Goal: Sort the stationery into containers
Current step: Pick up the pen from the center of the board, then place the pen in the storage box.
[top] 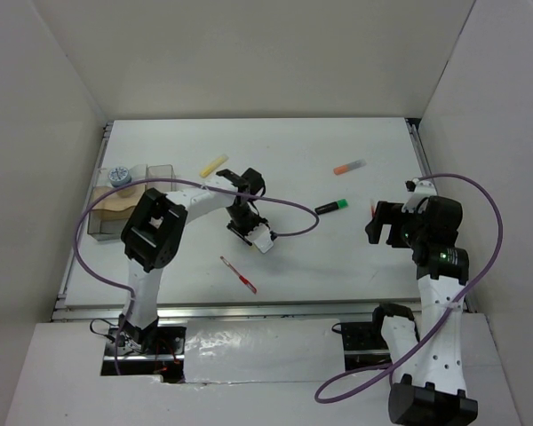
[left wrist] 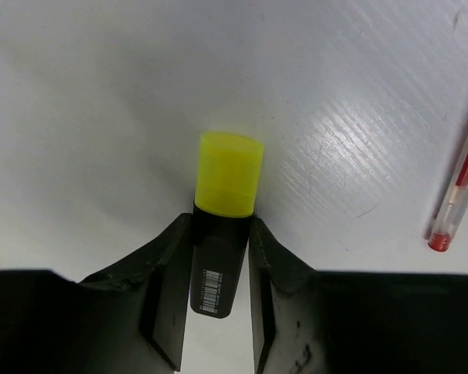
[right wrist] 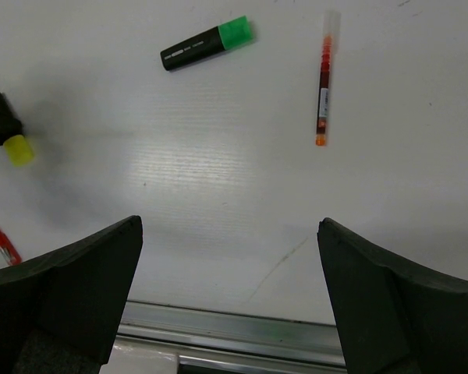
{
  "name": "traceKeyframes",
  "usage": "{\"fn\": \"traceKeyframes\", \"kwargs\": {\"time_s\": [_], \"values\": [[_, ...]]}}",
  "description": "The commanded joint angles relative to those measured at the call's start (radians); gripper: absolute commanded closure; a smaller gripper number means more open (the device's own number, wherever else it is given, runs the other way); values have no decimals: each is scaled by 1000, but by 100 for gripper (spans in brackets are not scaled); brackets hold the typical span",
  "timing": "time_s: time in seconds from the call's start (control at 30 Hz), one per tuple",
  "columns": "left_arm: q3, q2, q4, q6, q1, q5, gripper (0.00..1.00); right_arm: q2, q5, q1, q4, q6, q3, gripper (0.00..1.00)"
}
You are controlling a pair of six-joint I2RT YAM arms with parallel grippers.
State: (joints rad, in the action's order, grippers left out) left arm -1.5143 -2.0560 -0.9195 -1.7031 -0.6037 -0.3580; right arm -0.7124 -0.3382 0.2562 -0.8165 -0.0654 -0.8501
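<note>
Highlighters 2: yellow highlighter (left wrist: 228,183) pinched by left hand (left wrist: 220,227), green highlighter (right wrist: 207,44) | right hand (right wrist: 228,234) spread

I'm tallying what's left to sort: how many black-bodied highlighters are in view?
2. The yellow-capped highlighter is clamped in the left gripper; the green-capped highlighter lies loose on the table, right of centre.

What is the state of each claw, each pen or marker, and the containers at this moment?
left claw: shut on the yellow highlighter
yellow highlighter: capped, gripped by its black body
right claw: open, empty
green highlighter: capped, lying loose on the table
orange marker: lying loose on the table
red pen: lying loose on the table
pale yellow marker: lying loose on the table
clear containers: upright, open on top
</note>
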Motion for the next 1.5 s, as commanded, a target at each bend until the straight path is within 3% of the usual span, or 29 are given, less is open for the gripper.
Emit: {"fn": "traceKeyframes", "kwargs": {"time_s": [0.0, 0.17, 0.33, 0.47, 0.57, 0.73, 1.1, 1.4, 1.47], "values": [[29, 37, 2, 159, 33, -40, 82, 4, -25, 8, 31, -10, -29, 1], [-116, 147, -62, 492, 168, -247, 89, -1, -50, 6, 23, -27, -44, 1], [-242, 281, -201, 574, 344, -391, 94, -45, -88, 8, 45, -70, -69, 1], [-311, 286, -392, 394, 499, -346, 99, -102, -113, 3, 72, -74, -96, 2], [-363, 243, -459, 329, 690, -303, 99, -125, -104, -27, 108, -62, -87, 2], [-350, 194, -453, 90, 889, -231, 100, -142, -87, -63, 148, -50, -40, 2], [-342, 50, -365, -13, 984, -95, 100, -177, -62, -97, 151, -36, -35, 2], [-290, 4, -263, -30, 993, -45, 89, -206, -18, -136, 149, -36, -43, 2], [-297, -12, -266, -26, 993, -35, 82, -216, -9, -152, 149, -43, -44, 2]]}}
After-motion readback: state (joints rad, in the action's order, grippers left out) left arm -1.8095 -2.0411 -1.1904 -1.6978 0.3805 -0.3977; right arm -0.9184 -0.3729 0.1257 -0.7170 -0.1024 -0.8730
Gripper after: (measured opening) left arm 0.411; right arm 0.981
